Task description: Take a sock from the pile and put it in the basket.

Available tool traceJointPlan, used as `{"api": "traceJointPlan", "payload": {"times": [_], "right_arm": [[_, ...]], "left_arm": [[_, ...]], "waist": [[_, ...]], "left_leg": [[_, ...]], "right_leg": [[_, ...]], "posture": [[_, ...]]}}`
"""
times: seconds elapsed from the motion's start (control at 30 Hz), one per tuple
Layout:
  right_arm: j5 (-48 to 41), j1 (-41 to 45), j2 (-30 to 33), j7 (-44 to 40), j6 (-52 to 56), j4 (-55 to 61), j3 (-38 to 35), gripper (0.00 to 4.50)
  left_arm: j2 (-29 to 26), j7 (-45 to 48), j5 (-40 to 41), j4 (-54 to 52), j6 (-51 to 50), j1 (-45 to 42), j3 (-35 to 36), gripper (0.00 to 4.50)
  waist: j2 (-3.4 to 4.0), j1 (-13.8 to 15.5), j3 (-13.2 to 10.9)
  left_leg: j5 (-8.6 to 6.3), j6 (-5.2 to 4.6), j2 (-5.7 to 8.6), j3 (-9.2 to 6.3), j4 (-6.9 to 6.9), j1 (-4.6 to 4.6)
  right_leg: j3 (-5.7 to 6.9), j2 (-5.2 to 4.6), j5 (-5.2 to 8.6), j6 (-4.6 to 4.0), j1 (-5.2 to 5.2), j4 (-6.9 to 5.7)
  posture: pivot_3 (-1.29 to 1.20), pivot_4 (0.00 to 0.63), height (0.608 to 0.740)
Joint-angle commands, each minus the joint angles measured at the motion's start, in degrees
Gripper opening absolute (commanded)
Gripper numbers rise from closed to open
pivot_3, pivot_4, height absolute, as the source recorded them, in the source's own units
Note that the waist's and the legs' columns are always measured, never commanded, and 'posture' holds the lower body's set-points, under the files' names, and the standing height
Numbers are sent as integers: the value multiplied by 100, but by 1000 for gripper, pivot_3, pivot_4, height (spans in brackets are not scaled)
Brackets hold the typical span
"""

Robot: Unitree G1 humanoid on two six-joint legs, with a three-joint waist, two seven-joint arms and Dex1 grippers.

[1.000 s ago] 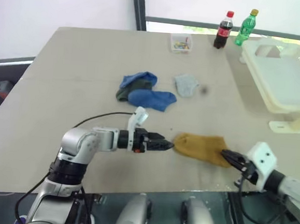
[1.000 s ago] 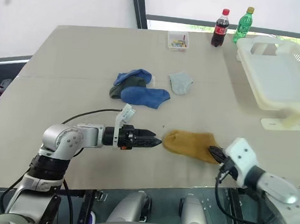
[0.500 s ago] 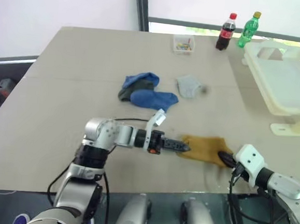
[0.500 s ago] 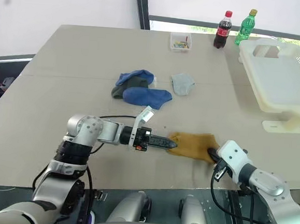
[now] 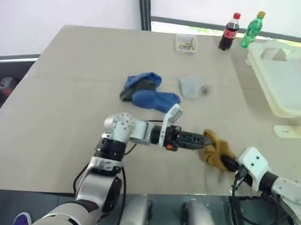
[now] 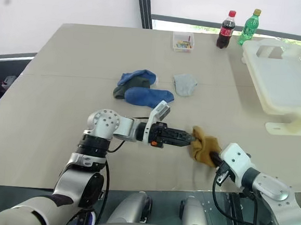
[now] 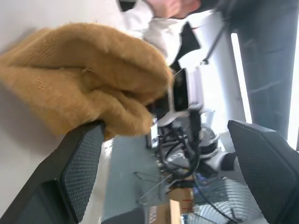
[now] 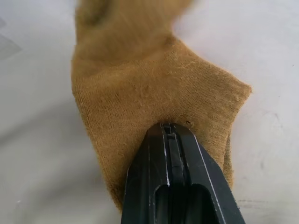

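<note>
The table (image 5: 64,85) carried the cream-white basket (image 5: 291,84) at its far right edge, with nothing visible inside it, and a small clear box (image 5: 186,43) holding small coloured bits sat at the far side. The pile (image 5: 147,90) of blue, dark green and grey socks lay mid-table. The mustard sock (image 5: 215,150) lay bunched near the front edge, well apart from the basket, its long axis unclear. The left gripper (image 5: 203,140) pointed rightward, fingers spread wide against the sock. The right gripper (image 8: 169,135) was clamped together on the sock's edge.
</note>
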State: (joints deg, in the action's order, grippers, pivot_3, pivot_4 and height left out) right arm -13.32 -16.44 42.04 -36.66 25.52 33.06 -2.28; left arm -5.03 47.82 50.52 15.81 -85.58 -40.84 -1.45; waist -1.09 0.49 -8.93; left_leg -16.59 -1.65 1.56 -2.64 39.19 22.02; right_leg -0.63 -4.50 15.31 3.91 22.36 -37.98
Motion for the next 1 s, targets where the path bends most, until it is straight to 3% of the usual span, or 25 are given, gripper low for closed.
{"api": "traceJointPlan", "payload": {"times": [0.03,0.37,0.63,0.7,0.8,1.0], "right_arm": [[-57,-92,-17,-45,56,279,-52,53],[424,-561,263,10,-96,1036,-403,53],[-333,-1523,271,-549,397,2171,-1907,53],[-722,-1543,78,-523,611,2231,-2303,537],[-1105,-1397,-50,-439,948,2209,-2586,1659],[-2344,152,-114,359,2430,1990,-2376,4442]], "left_arm": [[303,471,-100,390,493,-234,-332,4500],[801,842,-1206,1897,1174,-562,-1418,4500],[784,1193,-1799,2648,1767,-811,-1606,4500],[591,1572,-1563,2164,1692,-732,-1514,4500],[226,1971,-1177,1444,1576,-556,-1188,4500],[-743,2399,-913,-334,1747,38,-1188,4500]], "waist": [[0,17,0],[2,20,-1],[2,37,3],[-1,32,3],[5,-27,0],[47,-94,-23]], "left_leg": [[0,0,0,0,0,1],[-1,-3,10,-4,-1,6],[-15,-27,11,-30,3,-19],[-16,-28,10,-45,4,-30],[-16,-28,7,-52,4,-26],[-15,-24,-10,-63,-4,-20]], "right_leg": [[1,0,0,0,0,1],[4,1,0,1,2,4],[33,-4,2,5,-48,19],[48,-7,2,6,-72,31],[53,-10,1,7,-69,29],[36,-8,1,2,-62,28]], "posture": [[0,150,740],[0,150,740],[0,150,740],[0,150,740],[0,150,740],[0,150,740]]}}
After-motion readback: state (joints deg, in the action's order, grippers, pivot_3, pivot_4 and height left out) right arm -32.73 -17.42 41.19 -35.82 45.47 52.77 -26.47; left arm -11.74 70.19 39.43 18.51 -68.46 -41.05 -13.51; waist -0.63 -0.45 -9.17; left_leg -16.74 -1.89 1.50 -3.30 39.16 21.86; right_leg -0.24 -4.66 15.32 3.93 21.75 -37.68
